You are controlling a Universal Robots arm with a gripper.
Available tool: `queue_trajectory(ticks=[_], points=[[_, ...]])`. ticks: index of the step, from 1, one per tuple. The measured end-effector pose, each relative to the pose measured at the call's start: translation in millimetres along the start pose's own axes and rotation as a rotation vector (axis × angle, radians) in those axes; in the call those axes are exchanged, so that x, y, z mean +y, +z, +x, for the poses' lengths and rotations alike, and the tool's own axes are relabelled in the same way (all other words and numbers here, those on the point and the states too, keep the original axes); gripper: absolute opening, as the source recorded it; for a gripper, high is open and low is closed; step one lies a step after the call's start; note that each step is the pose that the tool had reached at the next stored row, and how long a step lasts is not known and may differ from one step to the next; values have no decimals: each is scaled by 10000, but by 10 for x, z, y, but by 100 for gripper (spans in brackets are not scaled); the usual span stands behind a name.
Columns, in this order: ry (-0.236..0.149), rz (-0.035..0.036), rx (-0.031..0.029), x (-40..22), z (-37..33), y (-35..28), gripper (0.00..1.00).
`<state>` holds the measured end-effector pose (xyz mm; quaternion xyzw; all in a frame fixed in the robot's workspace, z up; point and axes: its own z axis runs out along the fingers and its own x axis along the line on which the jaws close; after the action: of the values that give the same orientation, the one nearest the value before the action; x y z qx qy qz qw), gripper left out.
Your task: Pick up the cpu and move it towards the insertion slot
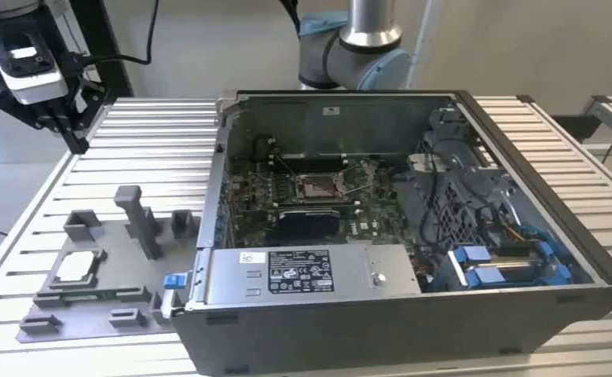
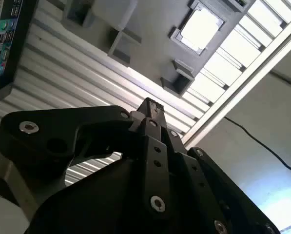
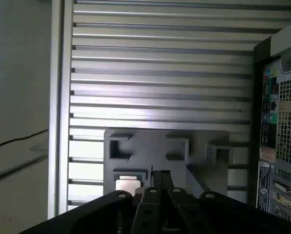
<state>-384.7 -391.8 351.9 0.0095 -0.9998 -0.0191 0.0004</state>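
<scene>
The cpu (image 1: 75, 269) lies flat with its silver-white top up in a square holder on the grey fixture plate (image 1: 91, 322), at the exterior view's lower left. In both wrist views it shows as a pale square (image 2: 200, 29) (image 3: 127, 184), partly behind the fingers in the first wrist view. My gripper (image 1: 75, 141) hangs high over the table's far left corner, well away from the cpu, fingers together and holding nothing (image 2: 150, 108) (image 3: 157, 174). The insertion slot (image 1: 318, 186) is the metal-framed square on the motherboard inside the open case.
The open computer case (image 1: 599, 259) takes up the middle and right of the slatted aluminium table (image 1: 159, 141). A tall grey post (image 1: 138, 220) and small blocks stand on the fixture plate, and a green memory stick (image 1: 96, 296) lies in it. The arm's base (image 1: 353, 55) stands behind the case.
</scene>
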Motion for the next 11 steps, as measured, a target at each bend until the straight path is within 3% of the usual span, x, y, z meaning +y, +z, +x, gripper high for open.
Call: queue_trajectory(ticks=[11], points=[[-1, 0, 0, 0, 0, 0, 0]])
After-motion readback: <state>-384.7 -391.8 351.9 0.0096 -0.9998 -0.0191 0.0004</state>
